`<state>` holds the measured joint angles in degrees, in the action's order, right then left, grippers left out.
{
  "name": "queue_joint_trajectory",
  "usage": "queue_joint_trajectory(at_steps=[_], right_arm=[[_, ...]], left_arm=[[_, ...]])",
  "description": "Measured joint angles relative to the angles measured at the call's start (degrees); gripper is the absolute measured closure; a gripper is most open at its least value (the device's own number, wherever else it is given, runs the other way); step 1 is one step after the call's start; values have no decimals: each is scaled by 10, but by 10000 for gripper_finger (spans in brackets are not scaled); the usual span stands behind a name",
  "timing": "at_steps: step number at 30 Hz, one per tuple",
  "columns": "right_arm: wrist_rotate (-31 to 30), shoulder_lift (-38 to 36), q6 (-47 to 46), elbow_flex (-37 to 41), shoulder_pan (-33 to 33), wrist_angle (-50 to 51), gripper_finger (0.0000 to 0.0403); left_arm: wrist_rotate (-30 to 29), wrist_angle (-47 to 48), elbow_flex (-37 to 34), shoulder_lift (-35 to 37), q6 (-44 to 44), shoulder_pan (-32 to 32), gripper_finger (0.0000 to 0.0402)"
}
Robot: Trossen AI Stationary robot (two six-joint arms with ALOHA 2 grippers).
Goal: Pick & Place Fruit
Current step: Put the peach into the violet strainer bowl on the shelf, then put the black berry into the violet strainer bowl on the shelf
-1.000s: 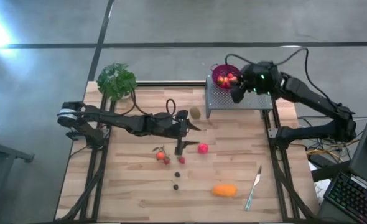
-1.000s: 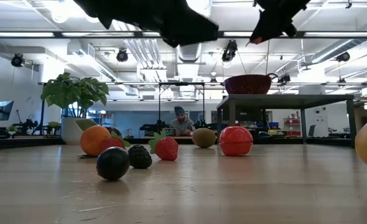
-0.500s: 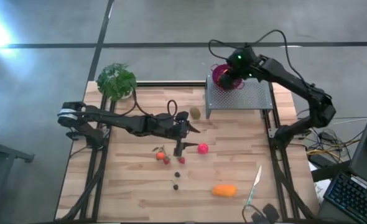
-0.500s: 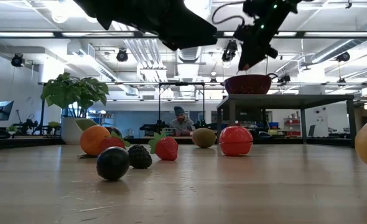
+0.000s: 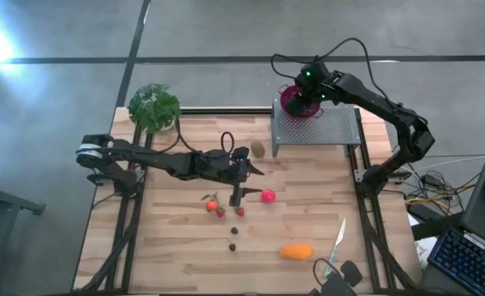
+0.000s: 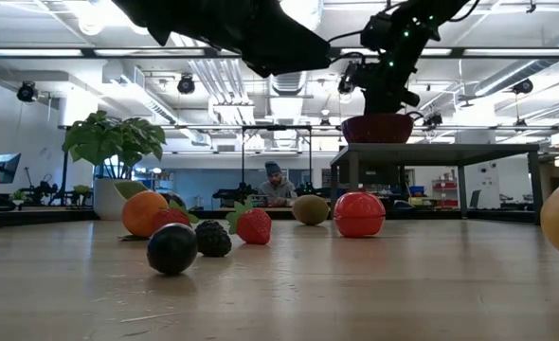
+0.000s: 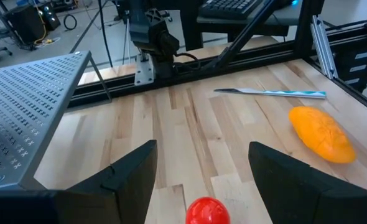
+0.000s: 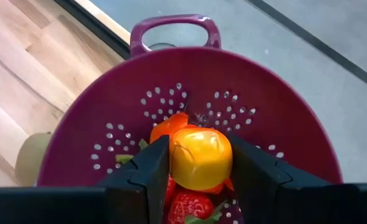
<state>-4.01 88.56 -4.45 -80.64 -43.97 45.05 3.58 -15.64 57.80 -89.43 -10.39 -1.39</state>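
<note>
Fruit lies scattered over the middle of the bench (image 5: pixel 177 247), and some of it already sits in the purple colander (image 8: pixel 283 124) on the perforated metal stand (image 5: pixel 316 130) at the far right corner. The right pincer (image 8: pixel 199 165) hangs directly above that colander, its two dark fingers pinching a yellow-orange fruit (image 8: pixel 199 158); beneath it in the bowl lie a strawberry (image 8: pixel 190 205) and another orange piece (image 8: pixel 168 124). The left pincer (image 7: pixel 202 165) hovers over the bench's centre with its fingers spread and nothing between them, well above the pink-red ball (image 5: pixel 268 196). Near the ball, toward the left edge, sit a small orange fruit (image 5: pixel 212 205) and a red strawberry (image 5: pixel 220 212), with another small red piece (image 5: pixel 240 211) between them and the ball. Two dark berries (image 5: pixel 233 239) lie closer to the near edge. The larger oblong orange piece (image 5: pixel 297 251) rests near the near edge, and a slim pale knife (image 5: pixel 334 244) lies beside it toward the right edge. A brown kiwi (image 5: pixel 258 149) sits just beside the stand's left side. A green leafy plant (image 5: pixel 154 107) stands at the far left corner. In the low view, a person (image 6: pixel 275 187) sits in the room beyond the bench.
</note>
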Motion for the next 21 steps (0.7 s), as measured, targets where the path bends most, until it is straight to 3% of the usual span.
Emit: queue_joint_trajectory(at_steps=[21], right_arm=[[-6,-7,23,-38,0,22,186]], left_arm=[[0,0,0,0,1,0,145]])
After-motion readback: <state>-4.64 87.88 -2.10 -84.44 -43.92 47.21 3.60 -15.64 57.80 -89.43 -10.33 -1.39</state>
